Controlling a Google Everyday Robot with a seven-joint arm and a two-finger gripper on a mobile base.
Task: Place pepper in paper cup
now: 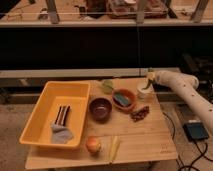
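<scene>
The gripper (149,80) hangs directly above the paper cup (144,92), its jaws closed on the small green pepper (150,76). It seems held there so the pepper can drop straight into the cup. A brown bowl (123,99) stands just beside the cup.

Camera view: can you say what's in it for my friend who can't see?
A white robot arm reaches from the right, its tool by a paper cup at the back of a wooden table. A yellow bin and a purple bowl sit farther left.
</scene>
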